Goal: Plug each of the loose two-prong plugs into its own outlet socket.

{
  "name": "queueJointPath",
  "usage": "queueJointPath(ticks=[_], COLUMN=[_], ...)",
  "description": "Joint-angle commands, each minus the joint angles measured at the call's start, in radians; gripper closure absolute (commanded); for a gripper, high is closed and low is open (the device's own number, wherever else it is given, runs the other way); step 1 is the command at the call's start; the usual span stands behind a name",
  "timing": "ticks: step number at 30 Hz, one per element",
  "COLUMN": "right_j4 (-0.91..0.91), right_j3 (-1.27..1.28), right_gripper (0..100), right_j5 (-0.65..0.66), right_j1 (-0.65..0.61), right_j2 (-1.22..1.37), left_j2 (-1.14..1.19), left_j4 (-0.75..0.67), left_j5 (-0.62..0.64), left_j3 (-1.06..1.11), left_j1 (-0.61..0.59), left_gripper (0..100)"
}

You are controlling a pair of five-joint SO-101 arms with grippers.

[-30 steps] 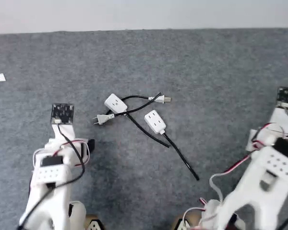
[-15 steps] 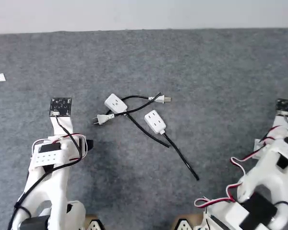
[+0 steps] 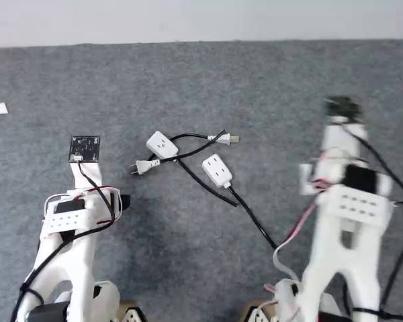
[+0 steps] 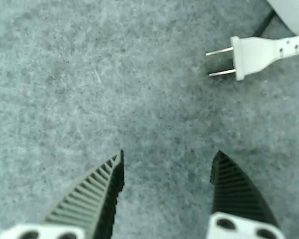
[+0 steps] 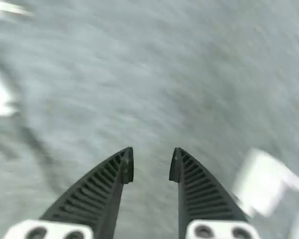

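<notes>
Nothing plugged yet: near-left white two-prong plug (image 3: 140,167) and far-right white plug (image 3: 228,139) lie loose by white outlet sockets (image 3: 162,145), mid-table. Left gripper (image 4: 169,157) spread wide, right gripper (image 5: 152,152) slightly apart — both empty. 2 insertions left.

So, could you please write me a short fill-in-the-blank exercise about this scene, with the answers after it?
1. The cords on the carpet are ___ in colour.
2. The plug lying near the left gripper has ___ metal prongs.
3. The left gripper is ___ and holds nothing.

Missing words: black; two; open.
</notes>
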Motion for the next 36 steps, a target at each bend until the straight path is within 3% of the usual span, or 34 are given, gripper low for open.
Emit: queueJointPath(ticks=[1, 7, 12, 18, 25, 31, 33, 36], right_j4=[-0.054, -0.217, -0.234, -0.255, -0.229, -0.128, -0.11, -0.074], right_j3=[-0.041, -0.066, -0.19, -0.376, -0.597, -0.74, -0.749, -0.753], right_gripper=[88.7, 86.8, 73.4, 73.7, 73.8, 74.0, 76.9, 91.6], right_j5=[-0.06, -0.064, -0.064, -0.064, 0.037, 0.043, 0.041, 0.038], right_j1=[-0.232, -0.389, -0.458, -0.53, -0.496, -0.452, -0.452, -0.456], right_j2=[-0.018, 0.232, 0.47, 0.708, 0.949, 1.041, 1.049, 1.041], left_j2=[-0.002, -0.002, -0.002, -0.002, -0.002, -0.002, -0.002, -0.002], left_j4=[0.008, 0.008, 0.008, 0.008, 0.009, 0.009, 0.009, 0.009], left_j5=[0.008, 0.008, 0.008, -0.028, -0.046, -0.046, -0.046, -0.046], left_j3=[-0.051, -0.05, -0.05, -0.05, -0.05, -0.05, -0.05, -0.05], left_j1=[-0.008, -0.011, -0.011, -0.011, -0.011, -0.011, -0.011, -0.011], left_gripper=[73, 73, 73, 73, 73, 73, 73, 73])
